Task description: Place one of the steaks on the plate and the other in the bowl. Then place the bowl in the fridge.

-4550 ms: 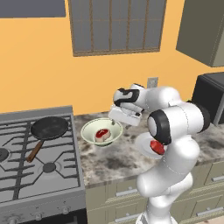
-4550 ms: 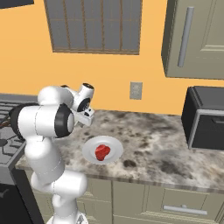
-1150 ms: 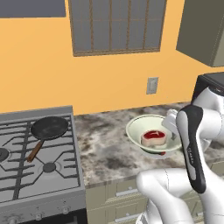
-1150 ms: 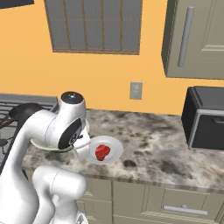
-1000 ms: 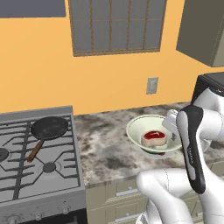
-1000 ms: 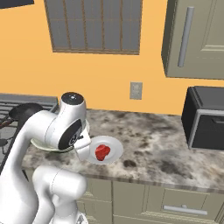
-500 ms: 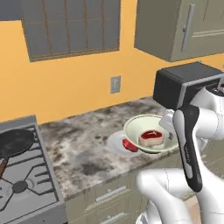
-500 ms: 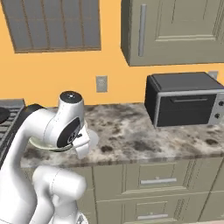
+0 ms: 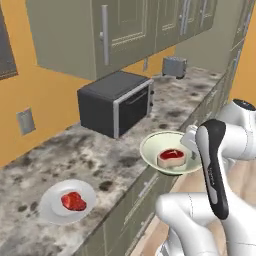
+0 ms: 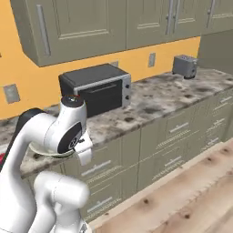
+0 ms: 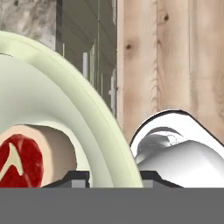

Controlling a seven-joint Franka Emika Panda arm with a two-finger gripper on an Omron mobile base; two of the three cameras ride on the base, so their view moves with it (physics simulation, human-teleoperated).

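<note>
A dark toaster oven (image 9: 116, 102) stands against the wall at the back of the marbled surface (image 9: 100, 157), under low cabinets (image 9: 95, 35). A toaster (image 9: 173, 66) sits in the far corner. Bare surface lies between them and along the front edge, except where the plate (image 9: 66, 201) rests. The wooden floor (image 10: 182, 200) is open.

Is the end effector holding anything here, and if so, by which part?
Yes: the end effector is clamped on the rim of the bowl, which carries a steak.
</note>
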